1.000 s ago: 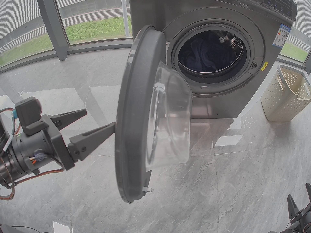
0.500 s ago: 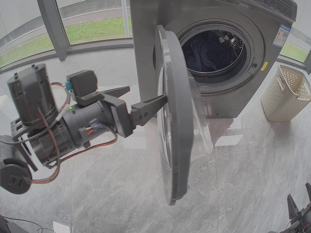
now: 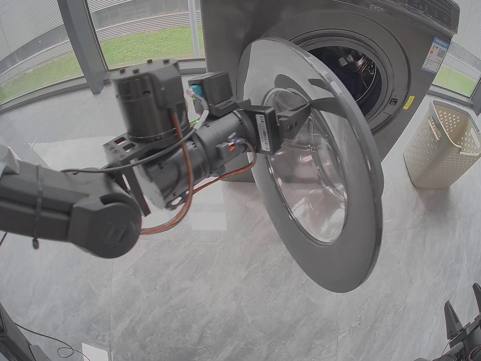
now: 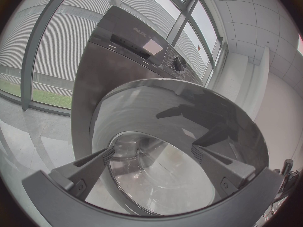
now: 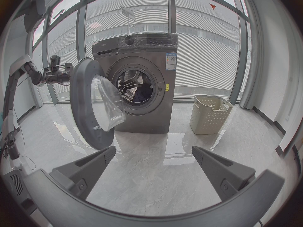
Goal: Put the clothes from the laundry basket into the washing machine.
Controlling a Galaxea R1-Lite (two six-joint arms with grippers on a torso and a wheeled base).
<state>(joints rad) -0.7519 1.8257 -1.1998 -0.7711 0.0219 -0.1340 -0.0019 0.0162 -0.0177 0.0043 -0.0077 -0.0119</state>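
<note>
The grey washing machine [image 3: 300, 6] stands ahead, its round door [image 3: 320, 186] swung partway across the opening. My left gripper [image 3: 293, 112] is open, and its fingertips [image 4: 107, 152] rest against the door's [image 4: 176, 111] outer face. Dark clothes [image 3: 358, 83] lie in the drum, and the right wrist view shows the same clothes [image 5: 142, 93] past the door's inner bowl. The cream laundry basket [image 3: 446, 146] sits on the floor right of the machine, and no clothes show in this basket [image 5: 210, 114]. My right gripper [image 5: 153, 152] hangs open and low, far from the machine [image 5: 139, 82].
Grey marble floor [image 3: 225, 302] spreads in front of the machine with open room. A window wall with a dark pillar [image 3: 75, 31] runs behind and to the left. A thin cable [image 3: 60, 349] lies near the lower left.
My left arm has swept to the right, pushing the door from wide open to about half shut. The right gripper has stayed where it was.
</note>
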